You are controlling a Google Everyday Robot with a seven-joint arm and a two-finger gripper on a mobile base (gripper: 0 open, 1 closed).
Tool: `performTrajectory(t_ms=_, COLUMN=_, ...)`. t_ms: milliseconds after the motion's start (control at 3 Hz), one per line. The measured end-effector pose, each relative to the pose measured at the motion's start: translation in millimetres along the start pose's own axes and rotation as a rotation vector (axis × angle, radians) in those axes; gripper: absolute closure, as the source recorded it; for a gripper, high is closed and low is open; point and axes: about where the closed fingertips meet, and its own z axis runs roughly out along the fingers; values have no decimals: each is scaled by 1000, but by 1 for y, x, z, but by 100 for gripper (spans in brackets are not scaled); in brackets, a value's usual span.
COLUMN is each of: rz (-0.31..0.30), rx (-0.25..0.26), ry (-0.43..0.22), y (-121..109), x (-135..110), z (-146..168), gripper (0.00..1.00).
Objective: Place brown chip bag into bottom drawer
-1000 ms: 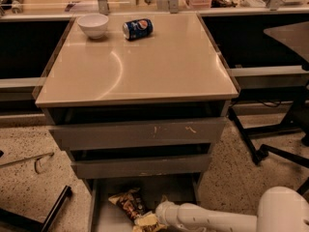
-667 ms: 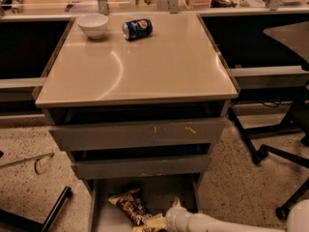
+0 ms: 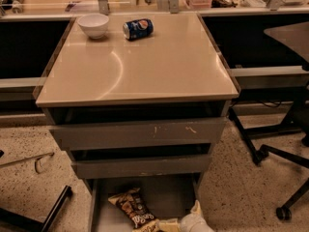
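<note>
The brown chip bag (image 3: 133, 208) lies flat on the grey floor of the open bottom drawer (image 3: 166, 195), left of centre, its pale yellow end (image 3: 167, 224) towards the front. My gripper (image 3: 192, 220) shows as a white tip at the bottom edge of the camera view, over the drawer's front right part, right beside the bag's yellow end. Most of the arm is out of view below the frame.
A white bowl (image 3: 93, 24) and a blue soda can (image 3: 138, 28) lie at the back of the beige cabinet top (image 3: 145, 66). Two upper drawers (image 3: 140, 133) stand slightly open above. Office chair legs (image 3: 275, 153) are at the right, a black leg (image 3: 54, 211) at the left.
My arm has pulled back up and to the right, mostly out of the frame. The chip bag stays lying in the bottom drawer.
</note>
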Motion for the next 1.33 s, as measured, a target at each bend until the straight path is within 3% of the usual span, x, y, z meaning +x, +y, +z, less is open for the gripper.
performTrajectory(t_ms=333, rz=-68, rx=97, ry=-20, y=0, x=-48, z=-58, gripper=0)
performTrajectory(t_ms=667, rz=-66, rx=95, ry=-20, y=0, x=-47, z=-58, gripper=0)
performTrajectory(t_ms=1000, rz=-39, rx=117, ry=-35, y=-16, x=-46, z=-68, gripper=0)
performTrajectory(t_ms=1333, rz=-13, rx=165, ry=-101, y=-46, x=-60, z=-105, gripper=0)
